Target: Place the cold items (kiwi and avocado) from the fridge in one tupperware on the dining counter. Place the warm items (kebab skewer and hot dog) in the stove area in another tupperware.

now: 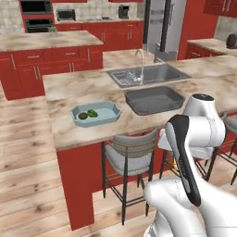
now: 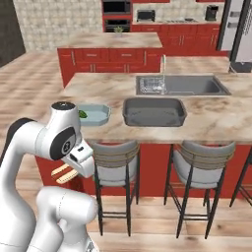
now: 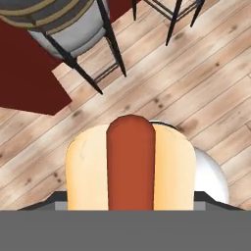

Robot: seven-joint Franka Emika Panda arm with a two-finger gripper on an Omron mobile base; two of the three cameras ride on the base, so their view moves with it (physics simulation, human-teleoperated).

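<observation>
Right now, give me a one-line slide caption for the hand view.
Hot dog held in the pincer above wood floor, bar stool nearby.

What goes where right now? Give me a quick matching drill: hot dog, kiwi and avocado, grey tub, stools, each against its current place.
Things:
1. hot dog
2. kiwi and avocado
3. grey tub
4. stools

Places:
A. under the counter's edge, on the wood floor
B. in the light blue tub on the counter
C. in the gripper, above the floor
D. on the counter in front of the sink, nothing in it

Pairs: 1-C, 2-B, 3-D, 4-A
</observation>
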